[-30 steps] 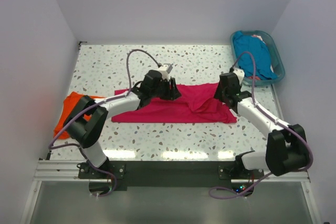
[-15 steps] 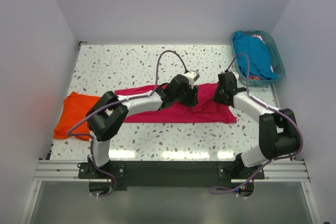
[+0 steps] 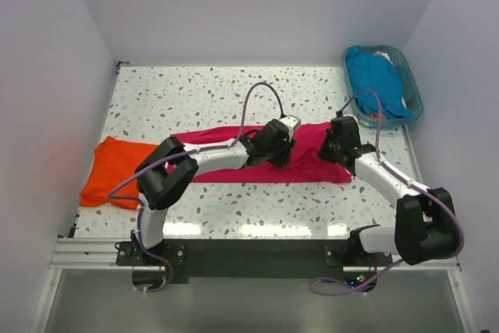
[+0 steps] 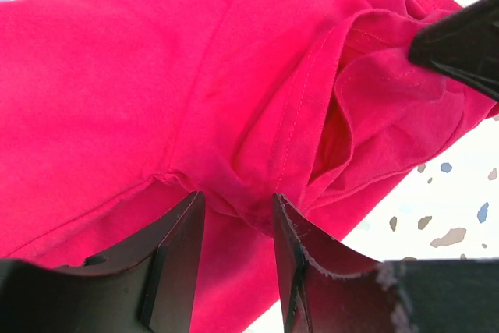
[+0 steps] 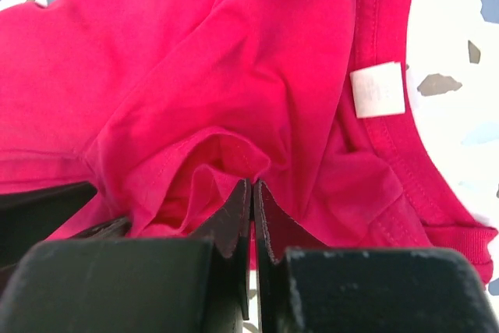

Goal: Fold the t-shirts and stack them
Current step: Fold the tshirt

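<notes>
Your right gripper pinches a fold of the pink t-shirt, stretched sideways on the counter left of the basket, while your left gripper straddles the neighbouring ridge, unclosed.

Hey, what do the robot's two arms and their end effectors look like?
The left arm and right arm match: white links with bulky black joints. A thin lilac cable loops along each. The left end effector and right end effector each have two flat matte-black fingers with slightly rough edges. No markings are legible.
</notes>
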`<state>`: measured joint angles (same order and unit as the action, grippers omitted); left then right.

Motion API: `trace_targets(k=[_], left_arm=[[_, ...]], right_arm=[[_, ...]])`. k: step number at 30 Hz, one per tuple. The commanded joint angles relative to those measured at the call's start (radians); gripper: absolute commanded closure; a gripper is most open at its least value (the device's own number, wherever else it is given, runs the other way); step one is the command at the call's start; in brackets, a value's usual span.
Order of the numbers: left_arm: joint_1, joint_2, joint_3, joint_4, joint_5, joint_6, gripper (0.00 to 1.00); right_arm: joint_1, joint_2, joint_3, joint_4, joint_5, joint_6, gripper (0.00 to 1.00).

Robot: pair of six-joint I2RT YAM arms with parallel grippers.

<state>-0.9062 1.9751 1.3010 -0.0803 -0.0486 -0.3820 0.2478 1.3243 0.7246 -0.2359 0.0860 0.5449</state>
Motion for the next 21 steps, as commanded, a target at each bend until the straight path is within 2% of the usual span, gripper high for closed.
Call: trace_targets(k=[1, 10, 16, 21], left_arm=[[-0.019, 0.010, 0.046, 0.001, -0.033, 0.026, 0.56], [-0.023, 0.011, 0.044, -0.004, -0.039, 0.022, 0.65], [-0.023, 0.013, 0.035, -0.013, -0.040, 0.006, 0.86], [-0.023, 0.005, 0.027, -0.025, -0.057, -0.001, 0.97]], right_arm=[[0.001, -0.060, -0.028, 0.027, -0.040, 0.009, 1.00], [0.016, -0.146, -0.139, 0.024, -0.029, 0.000, 1.00], [0.019, -0.181, -0.203, 0.029, -0.019, 0.007, 1.00], [0.021, -0.212, -0.217, 0.023, 0.001, 0.010, 1.00]])
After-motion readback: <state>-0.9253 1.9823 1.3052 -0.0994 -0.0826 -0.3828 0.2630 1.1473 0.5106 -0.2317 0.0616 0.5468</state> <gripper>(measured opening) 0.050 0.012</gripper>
